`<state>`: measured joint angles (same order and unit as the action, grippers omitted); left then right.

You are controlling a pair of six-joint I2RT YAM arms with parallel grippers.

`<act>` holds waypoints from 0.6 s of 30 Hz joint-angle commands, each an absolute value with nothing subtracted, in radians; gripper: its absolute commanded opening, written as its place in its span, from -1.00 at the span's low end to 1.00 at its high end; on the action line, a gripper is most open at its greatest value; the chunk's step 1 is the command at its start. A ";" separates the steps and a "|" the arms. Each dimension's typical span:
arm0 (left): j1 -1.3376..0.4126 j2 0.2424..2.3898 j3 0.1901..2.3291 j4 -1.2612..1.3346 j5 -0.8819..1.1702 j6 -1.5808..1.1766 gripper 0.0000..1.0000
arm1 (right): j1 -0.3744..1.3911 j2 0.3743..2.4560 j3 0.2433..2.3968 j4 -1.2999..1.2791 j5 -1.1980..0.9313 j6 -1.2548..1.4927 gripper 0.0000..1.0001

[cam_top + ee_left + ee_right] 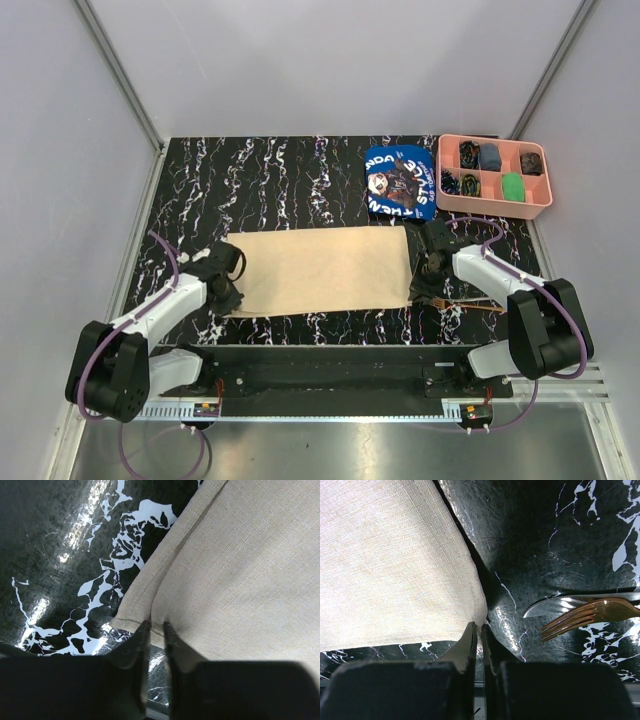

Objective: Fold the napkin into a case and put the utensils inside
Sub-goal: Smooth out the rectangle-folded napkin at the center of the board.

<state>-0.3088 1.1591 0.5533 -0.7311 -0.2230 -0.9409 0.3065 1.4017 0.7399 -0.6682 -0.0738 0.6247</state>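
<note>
The table (290, 180) is black with white veining. The napkin (325, 270) lies on it as a wide beige rectangle, in the middle and toward the near edge, its long sides running along that edge. In the left wrist view a lower layer shows past the top one at the napkin's left end.

The left gripper (233, 296) is at the napkin's near left corner. Its jaws are almost together, with the edge of the top layer caught between the tips. The right gripper (419, 290) is at the near right corner. Its jaws are pressed together on the very tip of that corner, and the cloth's edge there stands a little off the table, with shadow under it.

A pink tray (495, 208) with compartments stands in the far right corner, holding small dark, blue and green items. A blue cloth (400, 182) with print lies just to its left, near the napkin's far right corner but apart from it.

A fork (585, 617) and a knife (560, 604) lie side by side near the near edge, right of the napkin and clear of it, tips pointing toward the cloth.
</note>
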 commanded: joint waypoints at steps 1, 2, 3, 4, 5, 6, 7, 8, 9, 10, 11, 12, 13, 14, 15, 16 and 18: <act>-0.307 1.163 0.574 -0.689 -0.293 -0.920 -0.81 | 0.310 1.387 0.739 -0.652 -0.098 0.614 -1.00; -0.307 1.158 0.577 -0.693 -0.296 -0.916 -0.86 | 0.310 1.381 0.745 -0.655 -0.097 0.611 -1.00; -0.307 1.149 0.583 -0.699 -0.298 -0.907 -0.94 | 0.308 1.378 0.749 -0.666 -0.088 0.607 -1.00; -0.307 1.131 0.594 -0.706 -0.302 -0.904 -0.96 | 0.308 1.374 0.759 -0.675 -0.080 0.604 -1.00; -0.307 1.120 0.598 -0.722 -0.302 -0.902 -0.99 | 0.308 1.365 0.767 -0.684 -0.072 0.598 -1.00; -0.307 1.109 0.607 -0.732 -0.305 -0.896 -1.00 | 0.308 1.361 0.772 -0.701 -0.058 0.595 -1.00; -0.307 1.089 0.615 -0.741 -0.305 -0.891 -1.00 | 0.308 1.355 0.782 -0.707 -0.055 0.595 -1.00; -0.307 1.080 0.621 -0.759 -0.307 -0.891 -1.00 | 0.308 1.344 0.787 -0.713 -0.052 0.592 -1.00; -0.307 1.072 0.629 -0.770 -0.308 -0.888 -1.00 | 0.308 1.341 0.788 -0.724 -0.049 0.592 -1.00; -0.307 1.059 0.643 -0.778 -0.310 -0.884 -1.00 | 0.308 1.336 0.796 -0.727 -0.049 0.592 -1.00; -0.307 1.052 0.647 -0.793 -0.311 -0.882 -1.00 | 0.308 1.329 0.801 -0.732 -0.049 0.592 -1.00; -0.307 1.046 0.656 -0.798 -0.313 -0.879 -1.00 | 0.308 1.325 0.801 -0.736 -0.054 0.592 -1.00; -0.307 1.034 0.660 -0.802 -0.319 -0.879 -1.00 | 0.308 1.321 0.805 -0.738 -0.061 0.589 -1.00; -0.307 1.029 0.667 -0.820 -0.328 -0.880 -1.00 | 0.308 1.316 0.808 -0.736 -0.070 0.586 -1.00; -0.307 1.023 0.681 -0.833 -0.339 -0.885 -1.00 | 0.308 1.313 0.811 -0.742 -0.090 0.577 -1.00; -0.307 1.013 0.687 -0.844 -0.359 -0.885 -1.00 | 0.308 1.310 0.818 -0.749 -0.101 0.574 -1.00; -0.307 0.994 0.699 -0.876 -0.376 -0.890 -1.00 | 0.308 1.304 0.819 -0.756 -0.127 0.569 -1.00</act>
<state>-0.3088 1.0374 0.6441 -0.8169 -0.2882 -0.8936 0.3065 1.3376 0.7803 -0.7242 -0.0769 0.5957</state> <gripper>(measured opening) 0.005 0.065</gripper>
